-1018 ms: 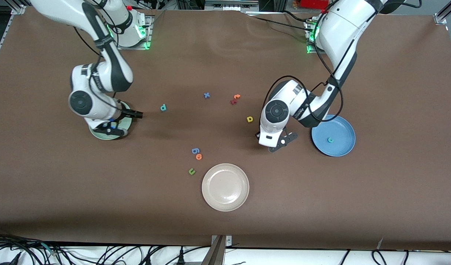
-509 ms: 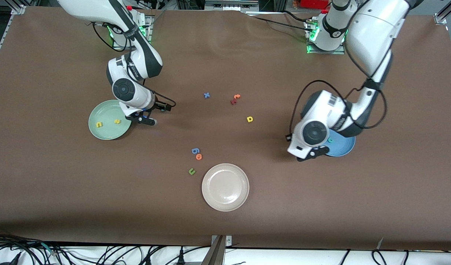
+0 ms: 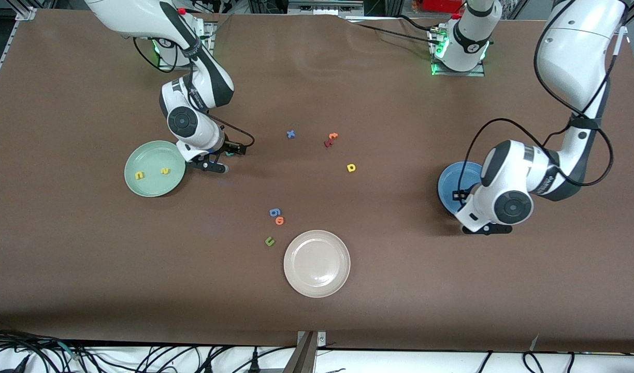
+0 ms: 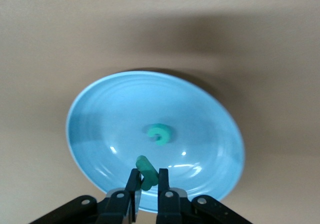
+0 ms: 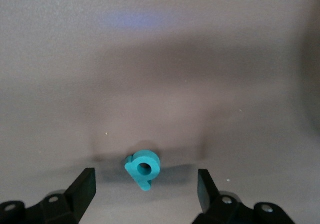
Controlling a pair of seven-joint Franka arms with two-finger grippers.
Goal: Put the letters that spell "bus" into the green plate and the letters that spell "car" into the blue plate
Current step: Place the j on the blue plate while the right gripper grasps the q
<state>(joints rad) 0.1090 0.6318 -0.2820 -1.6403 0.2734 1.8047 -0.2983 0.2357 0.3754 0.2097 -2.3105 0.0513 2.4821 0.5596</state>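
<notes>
Two yellow foam letters (image 3: pixel 151 173) lie in the pale green plate (image 3: pixel 141 187). The teal foam "b" (image 5: pixel 143 168) lies on the bench at the plate's three o'clock, between the right tool's (image 5: pixel 145 188) spread fingers. Above the blue plate (image 4: pixel 100 109), which holds a teal "c" (image 4: pixel 159 134), a teal letter (image 4: pixel 145 170) is pinched in the left tool (image 4: pixel 146 180). The yellow "a" (image 3: pixel 351 167) remains.

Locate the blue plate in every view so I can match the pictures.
Front view: round medium-blue plate at the left arm's end of the table, partly hidden by that arm.
Left wrist view: fills the middle, teal foam letter in it.
Right wrist view: not in it.
Shared landmark: left gripper, shut on a second teal letter over the plate's rim.
</notes>
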